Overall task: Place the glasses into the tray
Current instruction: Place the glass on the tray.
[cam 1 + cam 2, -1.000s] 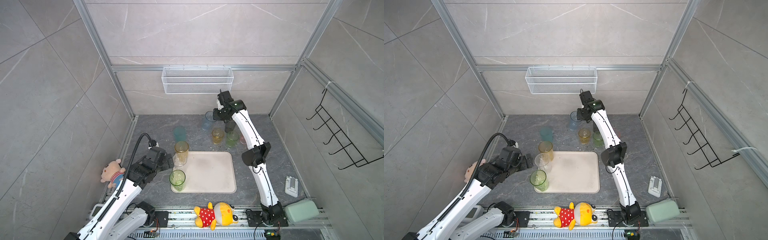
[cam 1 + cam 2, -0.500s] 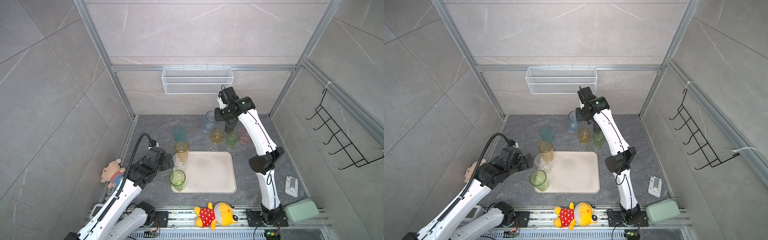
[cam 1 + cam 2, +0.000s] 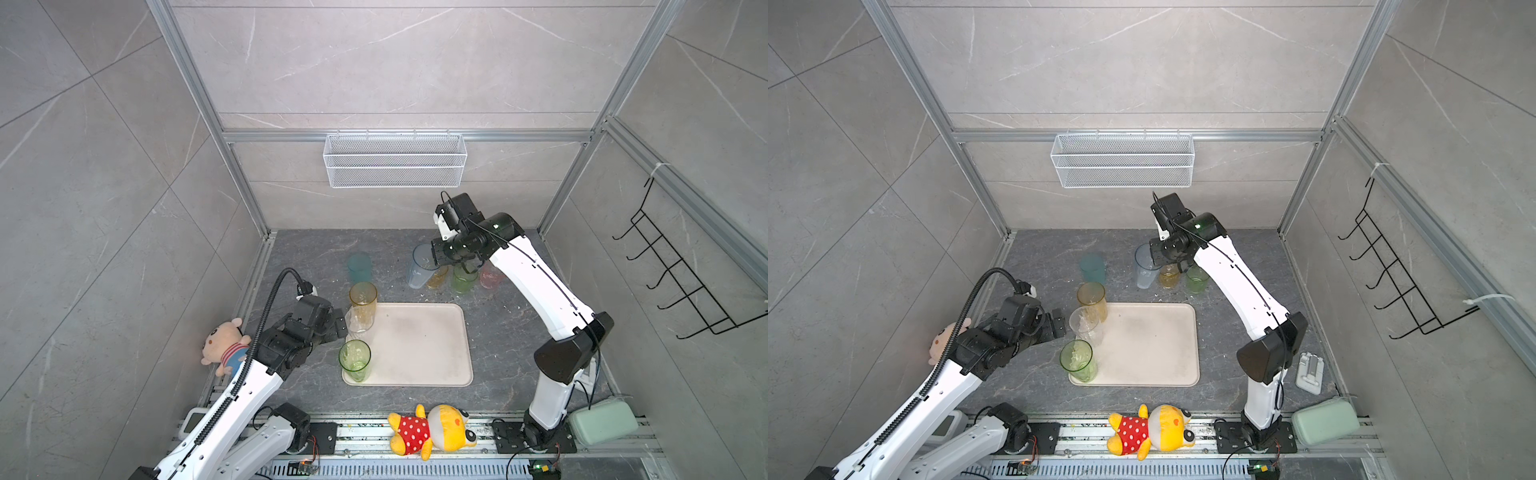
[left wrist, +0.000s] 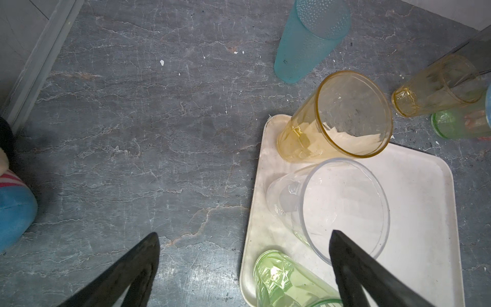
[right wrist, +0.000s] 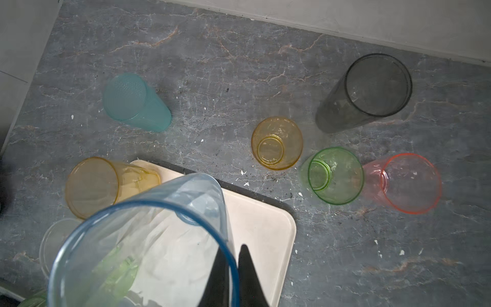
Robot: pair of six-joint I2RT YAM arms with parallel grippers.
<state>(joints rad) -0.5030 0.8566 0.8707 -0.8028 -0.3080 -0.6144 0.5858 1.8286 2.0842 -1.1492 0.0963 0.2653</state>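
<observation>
The beige tray (image 3: 419, 345) lies mid-floor. Along its left side stand a tall amber glass (image 3: 363, 301), a clear glass (image 3: 358, 324) and a green glass (image 3: 354, 360). My left gripper (image 4: 245, 233) is open and empty just left of the clear glass (image 4: 342, 210). My right gripper (image 5: 233, 265) is shut on the rim of the pale blue glass (image 5: 148, 239), held tilted above the floor behind the tray. On the floor stand a teal glass (image 5: 135, 102), a yellow glass (image 5: 276, 142), a short green glass (image 5: 334, 175), a pink glass (image 5: 409, 183) and a smoke-grey glass (image 5: 366, 90).
Two plush toys lie at the left edge (image 3: 224, 347) and the front rail (image 3: 432, 430). A white wire basket (image 3: 395, 160) hangs on the back wall and a black hook rack (image 3: 681, 282) on the right wall. A green case (image 3: 1325, 419) and a white device (image 3: 1310, 372) sit front right.
My right arm has drawn the pale blue glass a little toward the tray, its elbow swinging right and forward. The left arm has not moved.
</observation>
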